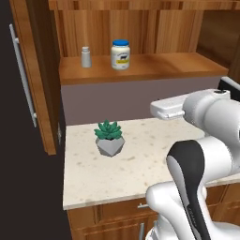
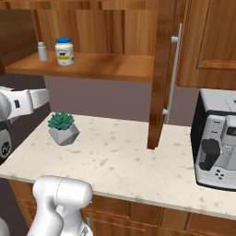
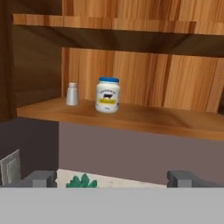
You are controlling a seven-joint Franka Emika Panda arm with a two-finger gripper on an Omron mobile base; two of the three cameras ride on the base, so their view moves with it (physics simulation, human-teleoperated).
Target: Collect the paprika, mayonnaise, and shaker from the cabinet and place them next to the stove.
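On the lower shelf of the open cabinet [image 1: 140, 68]: mayonnaise [image 1: 120, 55] upright, set back from the front lip, with shaker [image 1: 86, 57] just beside it on the side nearer the swung-out door, the two apart, not touching. Long stretch of bare shelf running from the jar toward the far end, plenty of free board there. No paprika bottle to be made out on the shelf. Left door [image 1: 33, 75] standing edge-on with its long silver bar handle [image 1: 24, 79], hanging past the counter's end; the other door [image 2: 159, 73] likewise open, its lower edge above the countertop [image 2: 138, 161]. Below the shelf, small potted succulent [image 1: 109, 138] on the pale speckled countertop, near the backsplash and well back from the front edge, open stone all round it. Coffee machine [image 2: 216, 138] at the counter's far right. Gripper [image 3: 113, 179] spread wide, holding nothing, finger tips [image 3: 41, 178] low in the hand view, level with the plant's leaves and under the shelf edge, seemingly well short of the jar, though depth is hard to judge. White arm link [image 1: 171, 108] reaching over the counter's right part.
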